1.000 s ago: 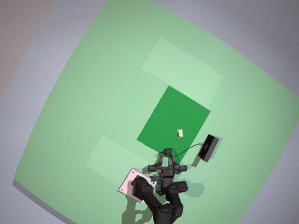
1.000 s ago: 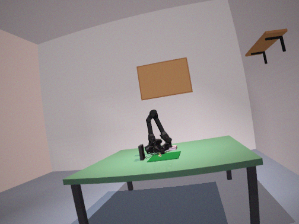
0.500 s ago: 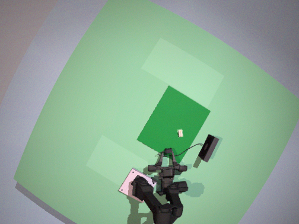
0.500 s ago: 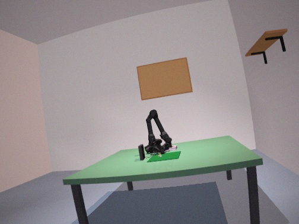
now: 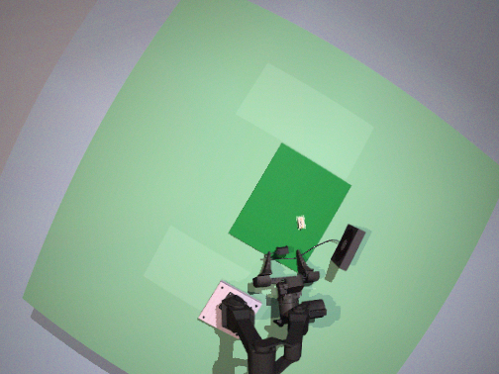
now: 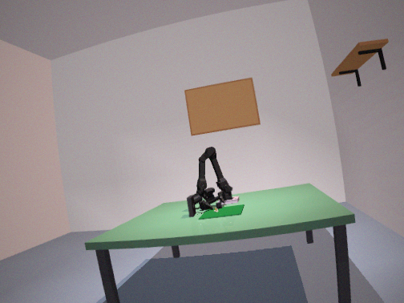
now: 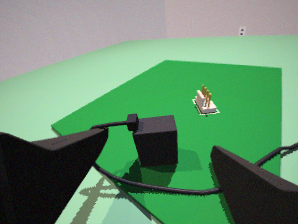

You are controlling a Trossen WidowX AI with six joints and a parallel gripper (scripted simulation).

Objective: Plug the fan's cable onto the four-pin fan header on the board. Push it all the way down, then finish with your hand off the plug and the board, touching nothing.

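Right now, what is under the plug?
The plug sits on the near corner of the dark green board, between the open gripper fingers, its cable looping below. Its underside and contact face are hidden. The header stands apart, uncovered.

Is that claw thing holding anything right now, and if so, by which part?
Nothing is held. The gripper has its jaws spread wide, and the black plug sits between them on the green board, untouched on both sides.
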